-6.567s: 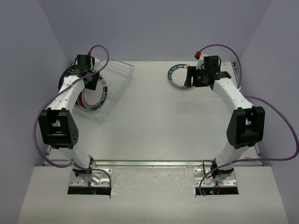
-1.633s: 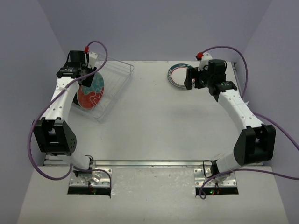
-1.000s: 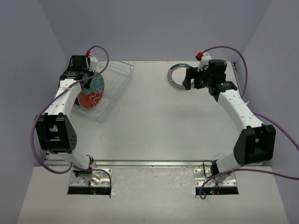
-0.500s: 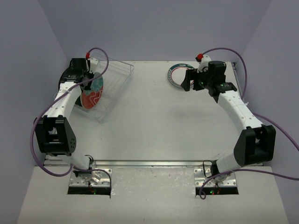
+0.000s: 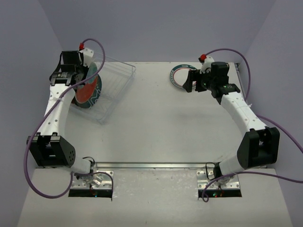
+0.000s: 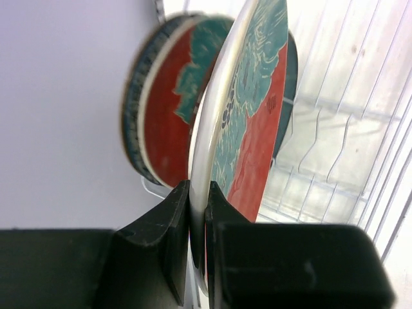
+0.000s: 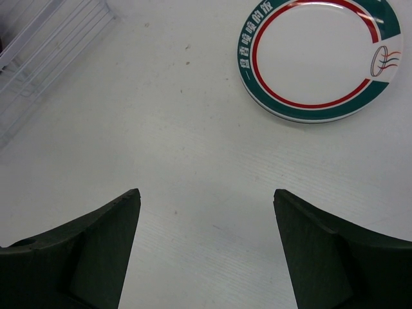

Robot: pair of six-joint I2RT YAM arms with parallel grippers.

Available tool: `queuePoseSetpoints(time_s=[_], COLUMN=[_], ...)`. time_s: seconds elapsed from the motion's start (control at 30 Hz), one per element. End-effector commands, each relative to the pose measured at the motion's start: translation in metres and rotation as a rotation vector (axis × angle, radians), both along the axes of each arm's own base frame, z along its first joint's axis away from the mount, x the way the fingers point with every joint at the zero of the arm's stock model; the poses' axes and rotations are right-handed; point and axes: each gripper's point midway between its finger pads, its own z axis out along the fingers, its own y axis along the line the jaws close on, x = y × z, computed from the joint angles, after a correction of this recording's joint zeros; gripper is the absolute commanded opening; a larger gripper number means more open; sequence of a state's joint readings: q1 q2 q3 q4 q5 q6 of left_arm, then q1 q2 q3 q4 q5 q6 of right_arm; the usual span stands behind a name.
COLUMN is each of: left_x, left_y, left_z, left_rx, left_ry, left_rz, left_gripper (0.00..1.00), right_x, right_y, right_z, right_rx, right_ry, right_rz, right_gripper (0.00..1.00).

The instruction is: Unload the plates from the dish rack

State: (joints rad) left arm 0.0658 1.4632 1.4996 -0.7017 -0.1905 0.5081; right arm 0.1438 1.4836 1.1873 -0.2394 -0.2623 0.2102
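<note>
The left gripper [image 6: 198,193] pinched tight on the rim of a teal-and-red plate [image 6: 251,122], held on edge at the left end of the clear dish rack [image 6: 347,141], other plates [image 6: 161,122] just behind, right gripper [image 7: 206,193] spread wide and empty above the table [image 7: 161,141], white ringed plate [image 7: 315,58] lay flat nearby.

**White tabletop** [image 5: 156,127]: you see it matte and lightly grained directly beneath the right gripper [image 7: 203,199], running out ahead of its fingertips. A few small brown specks [image 7: 187,63] mark it just ahead of that gripper.

**Lavender side wall** [image 6: 58,116]: you see a plain flat panel close on the left of the left gripper [image 6: 197,193], out of focus.

**Back wall** [image 5: 156,28]: the same lavender, beyond both grippers.

**Metal rail** [image 5: 156,165] and **grey ledge** [image 5: 156,198]: you find them well behind both grippers, the rail along the table's near edge and the ledge behind it.
</note>
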Motion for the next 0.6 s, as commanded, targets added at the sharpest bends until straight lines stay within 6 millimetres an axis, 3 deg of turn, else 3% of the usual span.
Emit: queuePoseSetpoints(time_s=[0.0,0.17,0.23,0.3,0.37,0.57], left_x=[-0.001,-0.015,-0.024,-0.032,-0.046,-0.082], left_y=[-0.011,-0.032,-0.062,-0.085,-0.123,-0.186], left_z=[0.145,0.180,0.183,0.181,0.172,0.145], left_rx=[0.059,-0.009,-0.116,-0.210,-0.384,-0.709], left_ry=[-0.429,-0.504,-0.480,-0.452,-0.390,-0.248], left_rz=[-0.058,-0.141,-0.271,-0.364,-0.494,-0.745], left_gripper=[0.00,0.00,0.00,0.00,0.00,0.00], right_x=[0.002,-0.001,-0.006,-0.011,-0.025,-0.051], right_y=[0.008,0.016,0.024,0.033,0.053,0.089], right_z=[0.028,0.034,0.040,0.044,0.056,0.078], right_rx=[0.032,0.071,0.113,0.157,0.260,0.475], right_ry=[-0.083,-0.088,-0.093,-0.092,-0.087,-0.043], right_rz=[0.010,0.039,0.067,0.106,0.209,0.370], right_gripper=[0.83,0.83,0.83,0.84,0.84,0.84])
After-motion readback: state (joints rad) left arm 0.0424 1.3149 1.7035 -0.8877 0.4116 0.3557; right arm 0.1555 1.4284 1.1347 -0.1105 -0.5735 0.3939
